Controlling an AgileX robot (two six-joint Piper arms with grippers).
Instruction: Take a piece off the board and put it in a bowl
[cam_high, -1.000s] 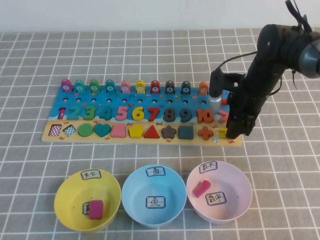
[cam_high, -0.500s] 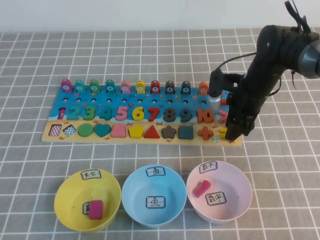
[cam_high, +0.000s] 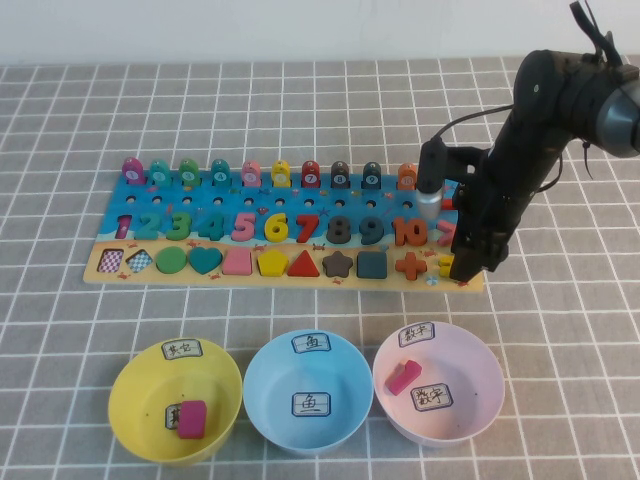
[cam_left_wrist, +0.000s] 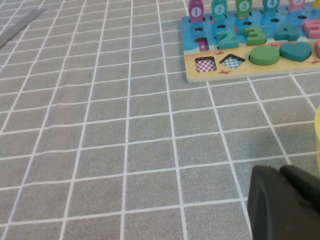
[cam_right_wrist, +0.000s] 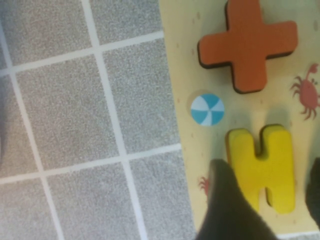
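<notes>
Fingers of your right claw (cam_right_wrist: 267, 200) stand wide, straddling the yellow equals piece (cam_right_wrist: 262, 167) on the board (cam_high: 60, 270); left claw (cam_left_wrist: 285, 205) hovers over the counter (cam_left_wrist: 100, 150), grip unclear.

My right arm (cam_high: 545, 130) reaches in from the far right, elbow high, forearm angled down and toward the left. Right end effector (cam_high: 462, 262) points down, low over the near right end of the board (cam_high: 90, 270). In the right wrist view its two dark fingers (cam_right_wrist: 230, 205) stand apart, one on each side of the yellow piece (cam_right_wrist: 262, 167), not clamped on it. Left end effector (cam_left_wrist: 282, 202) sits raised above the counter (cam_left_wrist: 100, 150), well away; only a dark part of it shows.
</notes>
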